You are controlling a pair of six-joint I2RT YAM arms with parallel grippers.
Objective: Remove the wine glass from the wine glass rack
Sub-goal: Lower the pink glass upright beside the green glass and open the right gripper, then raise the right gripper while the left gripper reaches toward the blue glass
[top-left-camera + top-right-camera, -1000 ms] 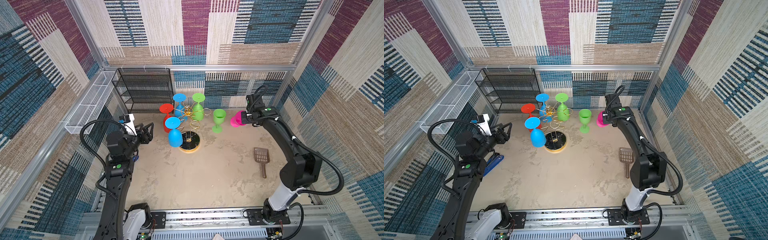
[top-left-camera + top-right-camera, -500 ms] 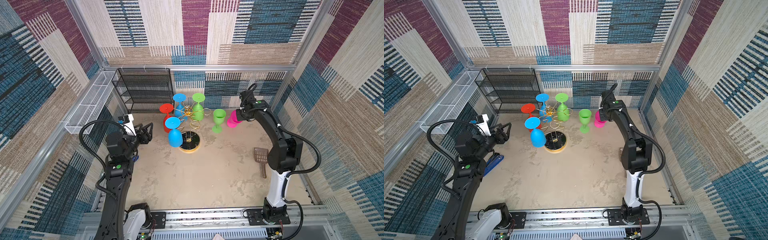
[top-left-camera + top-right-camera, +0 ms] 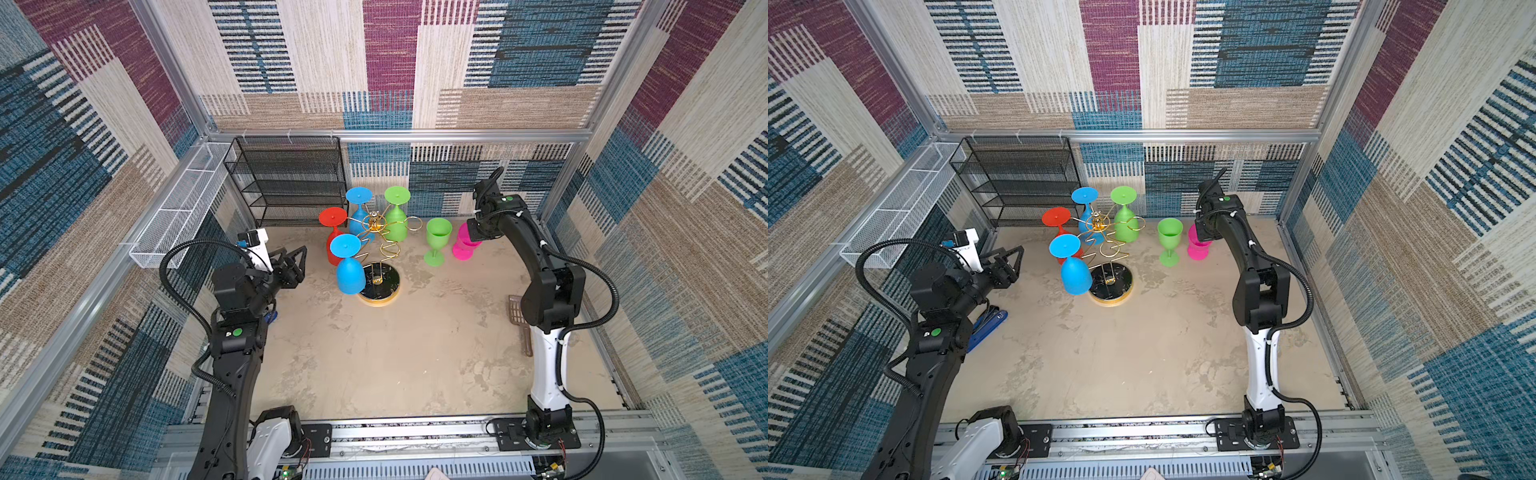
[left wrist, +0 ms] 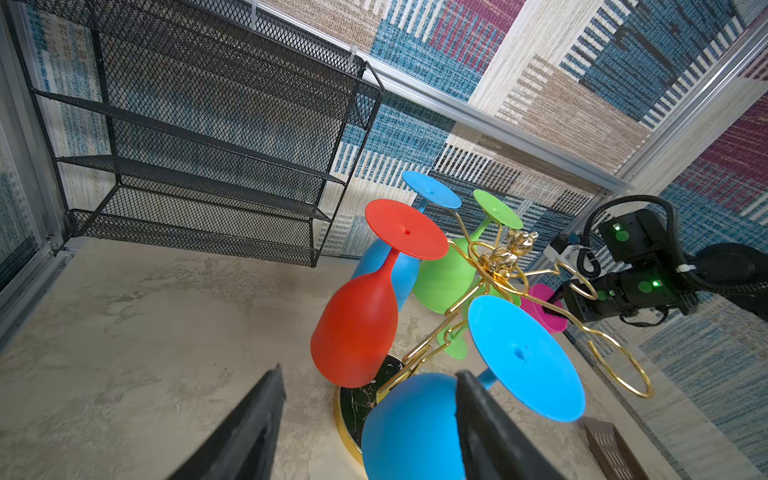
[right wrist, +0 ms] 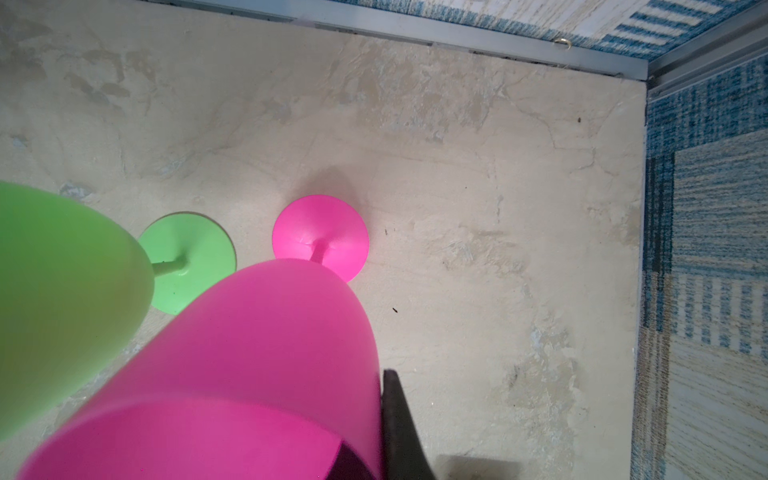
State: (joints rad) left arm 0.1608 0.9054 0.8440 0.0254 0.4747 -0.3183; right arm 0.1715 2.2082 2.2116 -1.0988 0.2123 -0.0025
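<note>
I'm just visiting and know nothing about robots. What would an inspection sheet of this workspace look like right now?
Surface: beige mottled table, no spills seen.
Job's things: gold rack holds red glass, front blue glass, back blue glass and hanging green glass upside down; upright green glass and pink glass to its side.
Clutter: brown scoop, blue tool.
Grippers: left gripper open, empty; right gripper shut on the pink glass's rim.
Cables: black hoses loop off both arms, touching no glass.
Surroundings: black shelf, white basket, patterned walls.
</note>
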